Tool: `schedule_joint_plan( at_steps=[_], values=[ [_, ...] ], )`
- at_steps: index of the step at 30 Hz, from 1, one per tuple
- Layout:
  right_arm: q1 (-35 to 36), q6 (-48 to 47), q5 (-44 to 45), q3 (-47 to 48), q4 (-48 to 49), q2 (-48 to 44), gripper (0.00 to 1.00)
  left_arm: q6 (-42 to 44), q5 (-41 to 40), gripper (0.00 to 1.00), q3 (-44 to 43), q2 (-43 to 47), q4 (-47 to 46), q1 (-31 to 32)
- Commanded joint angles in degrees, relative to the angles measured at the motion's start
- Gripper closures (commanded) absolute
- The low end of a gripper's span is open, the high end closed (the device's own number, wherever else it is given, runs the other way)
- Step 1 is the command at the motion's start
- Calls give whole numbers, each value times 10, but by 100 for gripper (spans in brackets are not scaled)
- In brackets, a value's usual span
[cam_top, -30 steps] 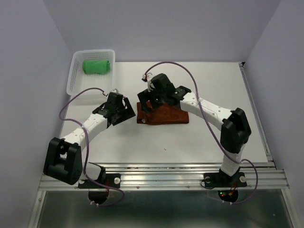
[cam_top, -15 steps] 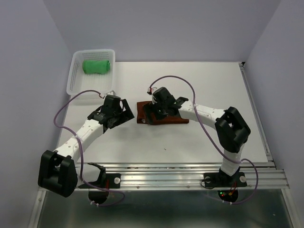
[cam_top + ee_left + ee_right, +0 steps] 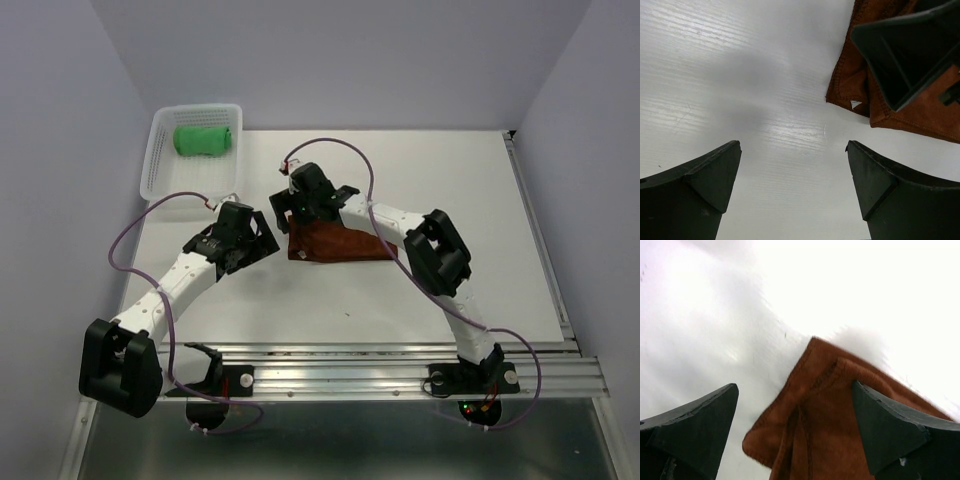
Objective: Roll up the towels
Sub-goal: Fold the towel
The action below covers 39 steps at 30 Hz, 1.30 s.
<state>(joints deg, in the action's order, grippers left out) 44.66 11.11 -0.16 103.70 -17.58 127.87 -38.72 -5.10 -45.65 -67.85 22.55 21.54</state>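
Seen from the top camera, the light is bright, even and diffuse, falling from overhead. The white table (image 3: 470,200) is nearly blown out, and the arms throw only pale, soft-edged shadows just beneath themselves. The walls carry a faint lilac cast. In the left wrist view a soft grey shadow sits at 11 o'clock and a sheen of glare streaks the middle. There the left gripper (image 3: 792,145) has fingers (image 3: 695,195) that read as featureless black wedges at 7 and 5 o'clock. The right wrist view is smeared and overexposed toward 1 o'clock; the brown towel (image 3: 840,420) is soft, its hem stitching only just resolved.
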Motion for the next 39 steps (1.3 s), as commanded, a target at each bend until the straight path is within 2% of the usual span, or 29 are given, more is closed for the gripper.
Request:
schedule_joint_plan(
  at_steps=[1, 4, 8, 13, 18, 21, 24, 28, 39],
  values=[
    [3, -21, -15, 69, 23, 29, 0, -1, -6, 1, -4, 6, 0, 0],
    [3, -21, -15, 68, 18, 19, 0, 0, 4, 1, -6, 8, -2, 1],
    [-10, -8, 18, 31, 19, -48, 0, 7, 38, 1, -15, 15, -20, 5],
    [-48, 37, 10, -38, 19, -145, 0, 6, 39, 1, -65, -8, -45, 59],
    [-110, 79, 6, -165, 20, -241, 0, 14, 46, 1, -149, -97, -84, 101],
    [-147, 87, -23, -215, 23, -264, 0, 25, 46, 1, -219, -176, -88, 117],
    [-157, 79, -48, -254, 25, -272, 0, 41, 48, 1, -289, -260, -84, 128],
    [-168, 72, -76, -262, 25, -253, 0, 51, 76, 1, -320, -343, -81, 134],
    [-206, 87, -106, -258, 23, -165, 0, 21, 26, 1, -211, -384, -90, 133]
  ],
)
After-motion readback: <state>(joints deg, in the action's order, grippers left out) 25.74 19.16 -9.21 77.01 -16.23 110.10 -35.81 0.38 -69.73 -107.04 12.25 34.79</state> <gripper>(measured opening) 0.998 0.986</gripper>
